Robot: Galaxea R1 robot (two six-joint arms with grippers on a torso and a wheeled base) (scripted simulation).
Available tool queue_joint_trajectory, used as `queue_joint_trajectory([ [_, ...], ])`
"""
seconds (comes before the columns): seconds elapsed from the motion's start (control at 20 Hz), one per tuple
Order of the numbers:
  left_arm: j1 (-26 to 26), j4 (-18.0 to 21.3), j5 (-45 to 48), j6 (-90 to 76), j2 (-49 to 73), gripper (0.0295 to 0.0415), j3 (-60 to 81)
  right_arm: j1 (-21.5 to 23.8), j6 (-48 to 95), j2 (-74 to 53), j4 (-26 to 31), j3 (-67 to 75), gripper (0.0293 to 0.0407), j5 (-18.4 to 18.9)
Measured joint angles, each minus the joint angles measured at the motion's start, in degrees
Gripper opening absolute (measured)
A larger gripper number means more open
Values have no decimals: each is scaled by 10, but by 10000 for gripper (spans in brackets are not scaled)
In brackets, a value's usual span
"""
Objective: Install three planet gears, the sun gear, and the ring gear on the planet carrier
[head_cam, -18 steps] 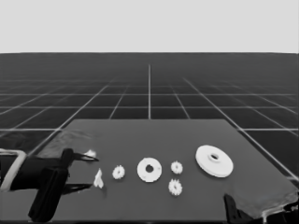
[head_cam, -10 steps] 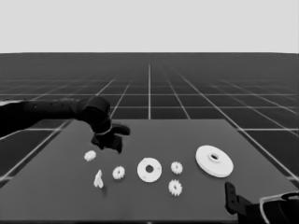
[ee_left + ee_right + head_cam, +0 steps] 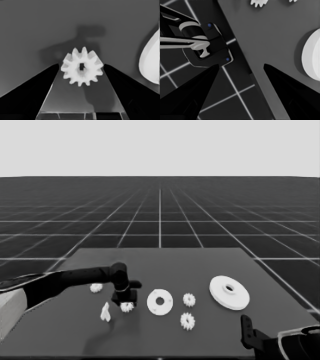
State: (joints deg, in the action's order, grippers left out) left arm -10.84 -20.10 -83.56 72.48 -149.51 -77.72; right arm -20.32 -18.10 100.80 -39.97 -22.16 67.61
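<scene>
My left gripper (image 3: 125, 301) has come down over a planet gear (image 3: 127, 307) just left of the planet carrier (image 3: 160, 302), the smaller round part. In the left wrist view the gripper (image 3: 81, 66) is open, its fingers on either side of that gear (image 3: 81, 72) and not pressing it. The carrier's edge (image 3: 151, 62) shows beside it. Two more gears (image 3: 189, 299) (image 3: 187, 321) lie right of the carrier and one (image 3: 96, 288) lies behind the left arm. The ring gear (image 3: 229, 292), the larger round part, lies at the right. My right gripper (image 3: 241, 65) waits open at the table's near right corner.
A thin white piece (image 3: 105, 312) stands just left of the left gripper. In the right wrist view the larger round part (image 3: 312, 57) and the table's edge show, with dark machinery (image 3: 205, 45) beyond the edge over the floor grid.
The left arm left the table's left end, swung up over the back left, and has now come down with its fingers around the gear left of the smaller round part. The right arm moved only slightly.
</scene>
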Motion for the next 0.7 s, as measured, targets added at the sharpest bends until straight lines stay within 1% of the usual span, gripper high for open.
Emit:
queue_joint_trajectory([
  [0.25, -10, -7, 7, -9, -5, 384, -16, 0, 0, 0, 0, 0, 385, 0],
  [0.35, -11, -9, 9, -10, -6, 314, -19, 0, 0, 0, 0, 0, 385, 0],
  [0.4, -11, -10, 9, -11, -6, 312, -19, 0, 0, 0, 0, 0, 385, 0],
  [0.7, -13, -11, 10, -11, -7, 312, -21, 0, 0, 0, 0, 0, 385, 0],
])
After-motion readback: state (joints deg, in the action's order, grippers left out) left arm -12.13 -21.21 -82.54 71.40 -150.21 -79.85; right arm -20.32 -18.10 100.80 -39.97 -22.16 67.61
